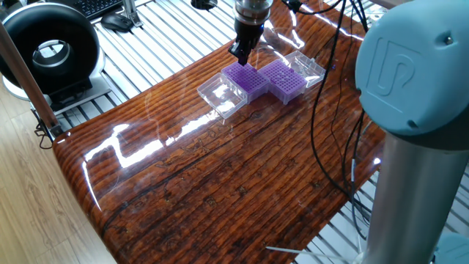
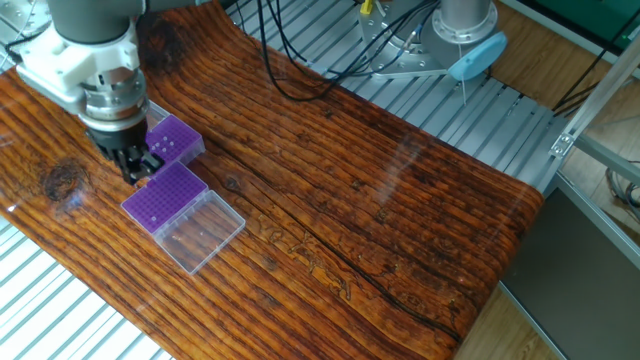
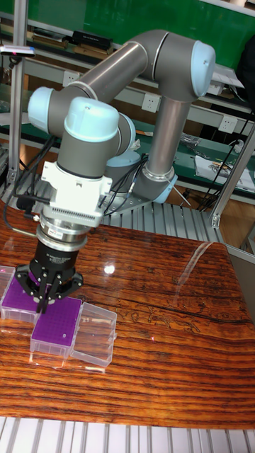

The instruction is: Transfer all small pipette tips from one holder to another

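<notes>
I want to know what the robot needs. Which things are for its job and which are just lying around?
For the job: gripper, two purple racks, their clear lids.

Just lying around: round black fan, keyboard.

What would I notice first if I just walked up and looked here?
Probably the big grey robot arm with pale blue joint caps, bending down over the glossy striped wooden table. Its black pincer hangs just above two bright purple grid racks with clear plastic lids folded open near the table's edge.

small pipette tips (image 2: 172, 145) too tiny to count
</notes>
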You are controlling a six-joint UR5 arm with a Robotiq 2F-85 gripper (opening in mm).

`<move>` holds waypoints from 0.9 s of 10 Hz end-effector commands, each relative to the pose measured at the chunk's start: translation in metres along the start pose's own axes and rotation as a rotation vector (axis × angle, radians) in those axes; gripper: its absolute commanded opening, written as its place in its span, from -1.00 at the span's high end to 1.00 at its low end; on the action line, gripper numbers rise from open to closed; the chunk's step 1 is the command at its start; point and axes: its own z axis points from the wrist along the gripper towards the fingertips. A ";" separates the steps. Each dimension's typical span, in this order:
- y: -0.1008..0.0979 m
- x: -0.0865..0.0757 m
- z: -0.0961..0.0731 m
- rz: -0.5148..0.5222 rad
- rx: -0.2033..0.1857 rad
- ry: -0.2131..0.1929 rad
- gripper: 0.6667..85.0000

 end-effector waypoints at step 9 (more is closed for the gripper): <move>-0.016 0.053 0.001 0.035 -0.013 0.011 0.99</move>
